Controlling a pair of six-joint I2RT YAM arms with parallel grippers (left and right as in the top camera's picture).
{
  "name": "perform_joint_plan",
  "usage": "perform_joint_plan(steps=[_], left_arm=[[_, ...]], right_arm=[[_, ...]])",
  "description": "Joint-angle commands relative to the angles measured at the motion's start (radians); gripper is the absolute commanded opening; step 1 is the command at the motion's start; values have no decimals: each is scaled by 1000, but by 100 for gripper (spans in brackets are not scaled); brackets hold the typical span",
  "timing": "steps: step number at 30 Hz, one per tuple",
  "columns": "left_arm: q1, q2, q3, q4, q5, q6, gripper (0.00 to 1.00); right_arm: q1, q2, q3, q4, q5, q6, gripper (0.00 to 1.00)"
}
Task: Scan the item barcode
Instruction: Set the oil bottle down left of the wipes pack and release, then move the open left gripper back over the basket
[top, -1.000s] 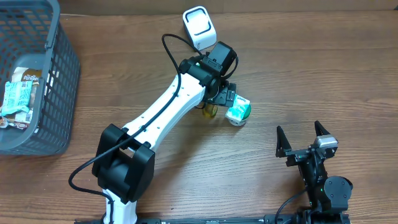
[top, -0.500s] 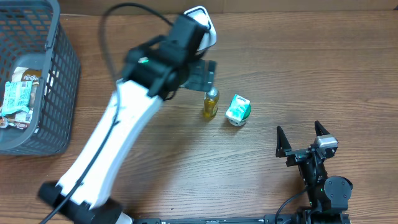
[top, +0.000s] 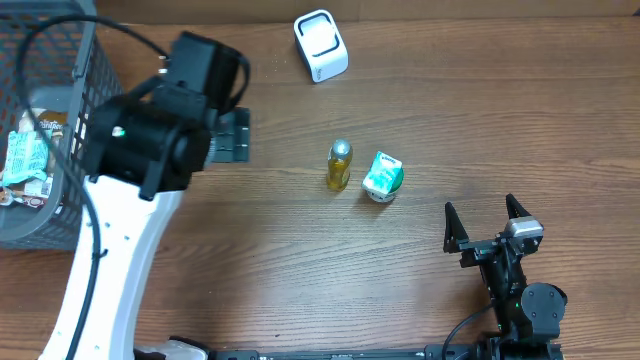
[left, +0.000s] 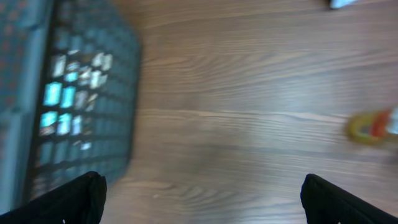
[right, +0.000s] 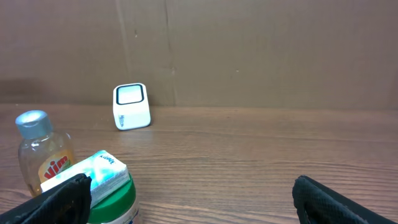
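well, my left end effector hangs released near the basket, right end effector likewise. the bottle stands on the surface beside the cup; probably light, slick, tippy, so i'd pinch its body.

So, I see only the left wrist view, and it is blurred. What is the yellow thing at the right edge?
Observer: It is a small bottle with yellow liquid and a silver cap, standing upright on the table.
Operator: Is anything beside it?
Observer: Yes, a green and white tub sits close beside it, on the side toward the right arm.
Operator: And the right pincer, where is it?
Observer: The right pincer is open and empty, near the front edge of the table, apart from both items.
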Motion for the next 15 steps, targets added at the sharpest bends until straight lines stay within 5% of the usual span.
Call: perform_joint_plan(steps=[1, 10, 15], left_arm=[[50, -28, 14, 0, -66, 16, 100], [181, -37, 14, 21, -227, 20, 100], [249, -37, 14, 161, -201, 186, 100]], right_arm=[[-3, -8, -11, 3, 6, 5, 100], [-3, -8, -11, 3, 6, 5, 100], [-3, -8, -11, 3, 6, 5, 100]])
